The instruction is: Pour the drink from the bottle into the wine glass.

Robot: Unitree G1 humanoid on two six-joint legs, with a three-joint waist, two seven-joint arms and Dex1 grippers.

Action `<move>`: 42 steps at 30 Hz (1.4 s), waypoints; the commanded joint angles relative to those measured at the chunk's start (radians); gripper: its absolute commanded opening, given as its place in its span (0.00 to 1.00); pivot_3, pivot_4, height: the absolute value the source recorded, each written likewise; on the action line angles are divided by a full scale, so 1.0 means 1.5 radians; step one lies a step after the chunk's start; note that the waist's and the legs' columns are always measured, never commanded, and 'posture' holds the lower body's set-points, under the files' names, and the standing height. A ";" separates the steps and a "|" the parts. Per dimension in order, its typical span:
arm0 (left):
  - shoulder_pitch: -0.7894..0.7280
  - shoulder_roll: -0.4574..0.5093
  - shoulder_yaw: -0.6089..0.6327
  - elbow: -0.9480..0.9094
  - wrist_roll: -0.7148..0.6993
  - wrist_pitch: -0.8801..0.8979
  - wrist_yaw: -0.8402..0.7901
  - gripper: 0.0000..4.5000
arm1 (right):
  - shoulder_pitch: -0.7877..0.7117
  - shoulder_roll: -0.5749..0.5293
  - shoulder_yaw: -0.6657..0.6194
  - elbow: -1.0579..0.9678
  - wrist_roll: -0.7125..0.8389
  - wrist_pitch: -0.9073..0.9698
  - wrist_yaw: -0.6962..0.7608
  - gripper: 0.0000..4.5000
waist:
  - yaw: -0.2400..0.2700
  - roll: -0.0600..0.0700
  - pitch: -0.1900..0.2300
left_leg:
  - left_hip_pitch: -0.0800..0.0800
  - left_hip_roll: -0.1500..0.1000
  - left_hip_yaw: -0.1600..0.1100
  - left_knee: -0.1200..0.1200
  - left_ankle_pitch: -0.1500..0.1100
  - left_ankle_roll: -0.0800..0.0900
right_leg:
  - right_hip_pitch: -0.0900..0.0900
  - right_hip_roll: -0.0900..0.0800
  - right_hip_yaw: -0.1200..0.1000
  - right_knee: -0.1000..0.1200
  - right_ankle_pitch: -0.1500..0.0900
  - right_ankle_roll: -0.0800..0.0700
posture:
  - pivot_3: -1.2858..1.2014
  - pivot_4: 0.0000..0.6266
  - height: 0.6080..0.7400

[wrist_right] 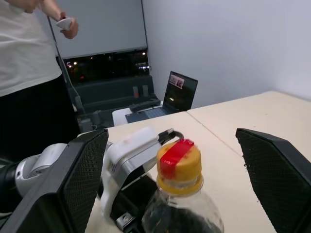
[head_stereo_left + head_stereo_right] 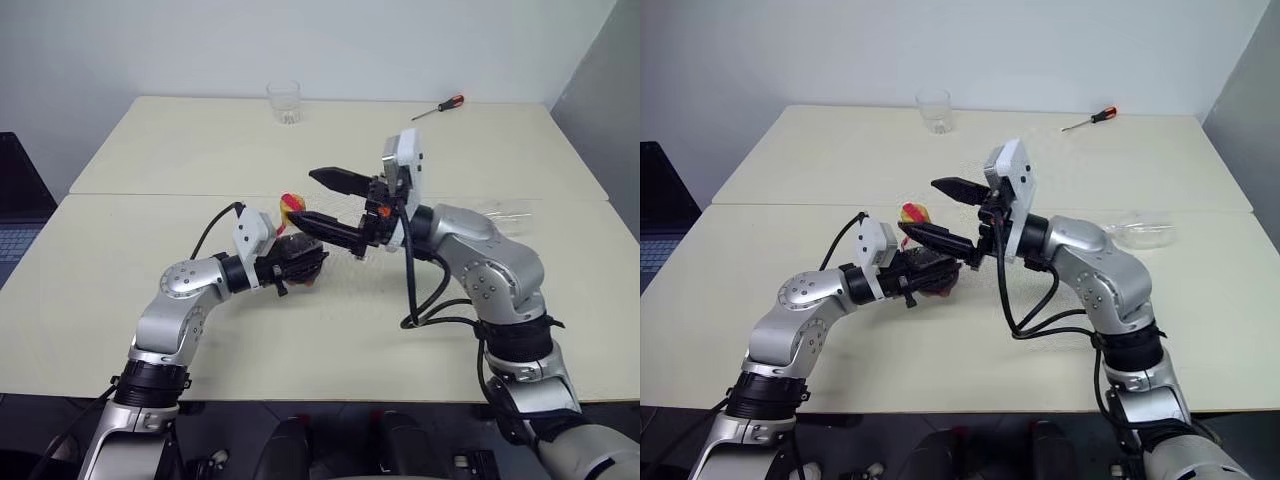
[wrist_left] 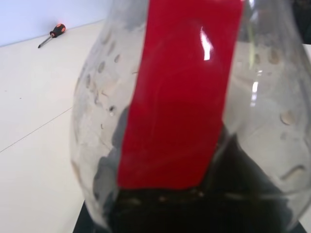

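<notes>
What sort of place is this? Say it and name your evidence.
Probably a lab or office workroom: plain pale tables pushed together against bare walls, an open laptop on a side desk, a screwdriver lying out, and a person standing by holding a controller.

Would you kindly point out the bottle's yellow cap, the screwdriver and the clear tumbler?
yellow cap [image 1: 179, 167]: right wrist view, on the cap's side wall.
screwdriver [image 2: 455, 102]: left eye view, on its red handle.
clear tumbler [image 2: 935, 110]: right eye view, on the glass wall.

bottle [image 2: 296, 262] mostly hidden by left gripper [image 2: 305, 264]
</notes>
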State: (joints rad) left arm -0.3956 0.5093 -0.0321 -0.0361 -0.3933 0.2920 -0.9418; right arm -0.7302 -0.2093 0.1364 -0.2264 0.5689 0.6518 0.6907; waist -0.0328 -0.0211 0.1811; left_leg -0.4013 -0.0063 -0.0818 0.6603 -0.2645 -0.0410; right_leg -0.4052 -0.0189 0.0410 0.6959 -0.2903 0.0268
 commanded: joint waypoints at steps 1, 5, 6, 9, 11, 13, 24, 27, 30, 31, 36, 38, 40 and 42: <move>0.000 0.005 0.018 -0.038 -0.010 -0.018 -0.002 0.39 | -0.015 0.015 0.011 0.005 -0.031 -0.042 -0.014 1.00 | 0.000 0.000 0.000 | 0.000 0.000 0.000 0.000 0.000 0.000 | 0.000 0.000 0.000 0.000 0.000 0.000 | 0.52 0.24 1.00; 0.005 0.006 0.020 -0.044 -0.010 -0.018 -0.001 0.39 | -0.013 0.024 0.027 0.017 -0.061 -0.068 -0.016 1.00 | 0.000 0.000 0.000 | 0.000 0.000 0.000 0.000 0.000 0.000 | 0.000 0.000 0.000 0.000 0.000 0.000 | 0.52 0.24 1.00; 0.005 0.006 0.020 -0.045 -0.010 -0.017 -0.001 0.39 | -0.012 0.025 0.029 0.019 -0.067 -0.072 -0.016 1.00 | 0.000 0.000 0.000 | 0.000 0.000 0.000 0.000 0.000 0.000 | 0.000 0.000 0.000 0.000 0.000 0.000 | 0.52 0.24 1.00; 0.006 0.005 0.020 -0.046 -0.010 -0.017 0.000 0.39 | -0.010 0.029 0.036 0.026 -0.080 -0.085 -0.016 1.00 | 0.000 0.000 0.000 | 0.000 0.000 0.000 0.000 0.000 0.000 | 0.000 0.000 0.000 0.000 0.000 0.000 | 0.52 0.24 1.00; 0.007 0.005 0.020 -0.046 -0.010 -0.017 0.000 0.39 | -0.008 0.032 0.038 0.029 -0.086 -0.090 -0.014 1.00 | 0.000 0.000 0.000 | 0.000 0.000 0.000 0.000 0.000 0.000 | 0.000 0.000 0.000 0.000 0.000 0.000 | 0.52 0.24 1.00; 0.006 0.005 0.020 -0.044 -0.009 -0.018 0.000 0.39 | -0.008 0.031 0.040 0.032 -0.091 -0.094 -0.012 1.00 | 0.000 0.000 0.000 | 0.000 0.000 0.000 0.000 0.000 0.000 | 0.000 0.000 0.000 0.000 0.000 0.000 | 0.52 0.24 1.00; -0.004 0.001 0.018 -0.034 -0.009 -0.017 0.003 0.39 | -0.009 0.020 0.037 0.060 -0.121 -0.118 -0.006 1.00 | 0.000 0.000 0.000 | 0.000 0.000 0.000 0.000 0.000 0.000 | 0.000 0.000 0.000 0.000 0.000 0.000 | 0.52 0.24 1.00; -0.005 0.001 0.017 -0.033 -0.009 -0.017 0.004 0.39 | -0.010 0.015 0.033 0.067 -0.127 -0.123 -0.003 1.00 | 0.000 0.000 0.000 | 0.000 0.000 0.000 0.000 0.000 0.000 | 0.000 0.000 0.000 0.000 0.000 0.000 | 0.52 0.24 1.00; -0.006 0.001 0.017 -0.031 -0.009 -0.018 0.005 0.39 | -0.008 0.007 0.027 0.069 -0.128 -0.125 0.004 1.00 | 0.000 0.000 0.000 | 0.000 0.000 0.000 0.000 0.000 0.000 | 0.000 0.000 0.000 0.000 0.000 0.000 | 0.52 0.24 1.00; -0.005 0.001 0.017 -0.031 -0.009 -0.019 0.005 0.39 | -0.007 0.003 0.026 0.069 -0.129 -0.126 0.006 1.00 | 0.000 0.000 0.000 | 0.000 0.000 0.000 0.000 0.000 0.000 | 0.000 0.000 0.000 0.000 0.000 0.000 | 0.52 0.24 1.00; 0.000 0.002 0.016 -0.034 -0.010 -0.018 0.004 0.39 | 0.003 -0.017 0.018 0.065 -0.128 -0.126 0.015 1.00 | 0.000 0.000 0.000 | 0.000 0.000 0.000 0.000 0.000 0.000 | 0.000 0.000 0.000 0.000 0.000 0.000 | 0.52 0.24 1.00; 0.000 0.002 0.017 -0.033 -0.009 -0.018 0.004 0.39 | 0.005 -0.026 0.014 0.064 -0.126 -0.124 0.018 1.00 | 0.000 0.000 0.000 | 0.000 0.000 0.000 0.000 0.000 0.000 | 0.000 0.000 0.000 0.000 0.000 0.000 | 0.52 0.24 1.00; -0.001 0.002 0.016 -0.033 -0.009 -0.018 0.005 0.39 | 0.006 -0.033 0.009 0.062 -0.123 -0.122 0.019 1.00 | 0.000 0.000 0.000 | 0.000 0.000 0.000 0.000 0.000 0.000 | 0.000 0.000 0.000 0.000 0.000 0.000 | 0.52 0.24 1.00; -0.001 0.002 0.016 -0.032 -0.009 -0.019 0.005 0.39 | 0.006 -0.039 0.005 0.060 -0.119 -0.119 0.021 1.00 | 0.000 0.000 0.000 | 0.000 0.000 0.000 0.000 0.000 0.000 | 0.000 0.000 0.000 0.000 0.000 0.000 | 0.52 0.24 1.00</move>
State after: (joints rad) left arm -0.3801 0.5095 -0.0296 -0.0405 -0.3926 0.2932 -0.9257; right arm -0.7177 -0.2612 0.1855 -0.1164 0.3852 0.4750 0.7348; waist -0.0326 -0.0211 0.1812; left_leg -0.4013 -0.0064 -0.0817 0.6603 -0.2645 -0.0410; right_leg -0.4053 -0.0190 0.0410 0.6958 -0.2903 0.0267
